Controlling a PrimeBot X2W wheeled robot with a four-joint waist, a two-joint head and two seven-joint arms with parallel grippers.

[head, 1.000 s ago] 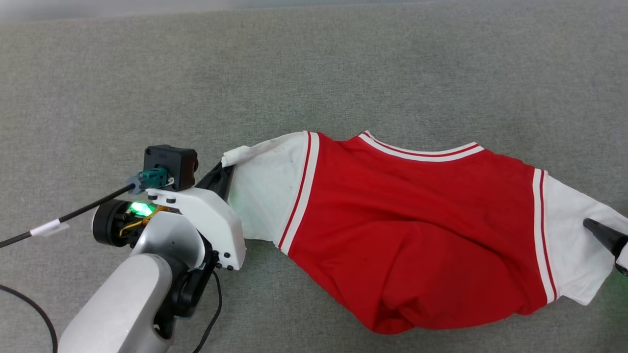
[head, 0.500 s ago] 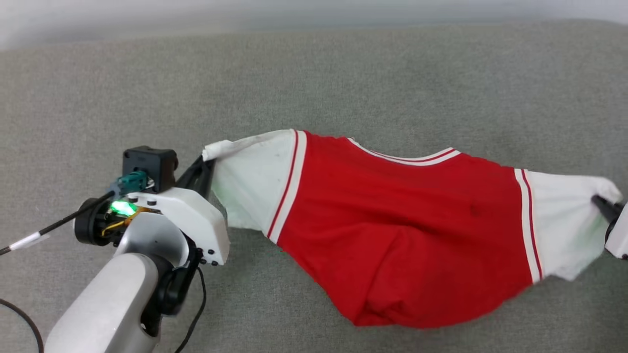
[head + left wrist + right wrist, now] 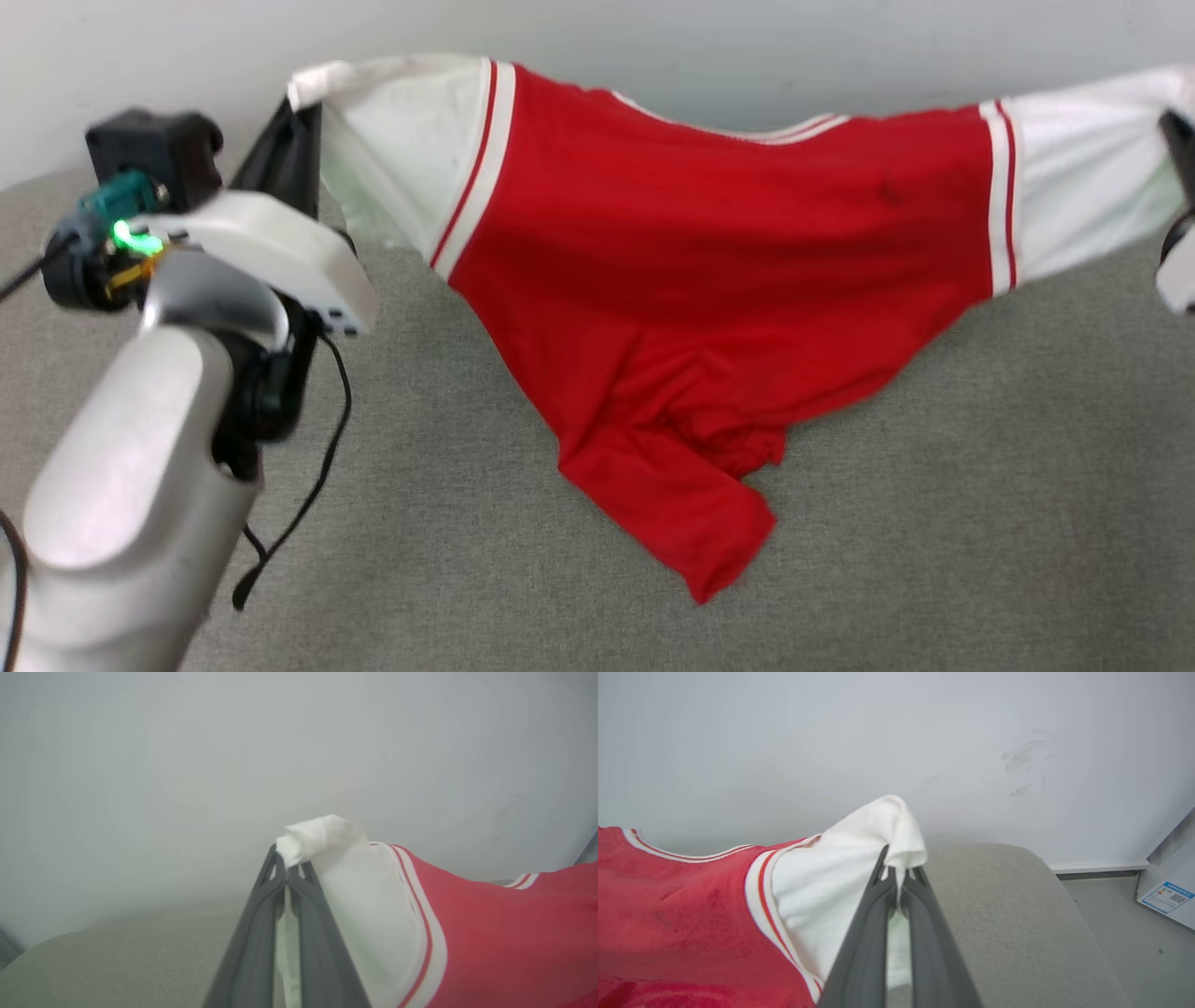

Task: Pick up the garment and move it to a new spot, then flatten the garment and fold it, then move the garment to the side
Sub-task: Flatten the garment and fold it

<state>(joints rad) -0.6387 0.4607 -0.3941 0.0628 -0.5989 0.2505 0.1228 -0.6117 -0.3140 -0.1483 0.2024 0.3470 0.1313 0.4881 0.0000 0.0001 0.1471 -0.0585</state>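
Touching down near the middle of the grey padded surface [image 3: 934, 523] with the red hem of the garment [image 3: 709, 243]. Strung taut above it between the left gripper [image 3: 286, 870], clamped on one white sleeve, and the right gripper [image 3: 896, 877], clamped on the other. Beyond the far edge, a pale wall [image 3: 747, 47].

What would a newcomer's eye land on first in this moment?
The red jersey hangs stretched across the top of the head view, its lower part sagging toward the grey fabric surface. The left gripper is shut on one white sleeve, the right gripper on the other.
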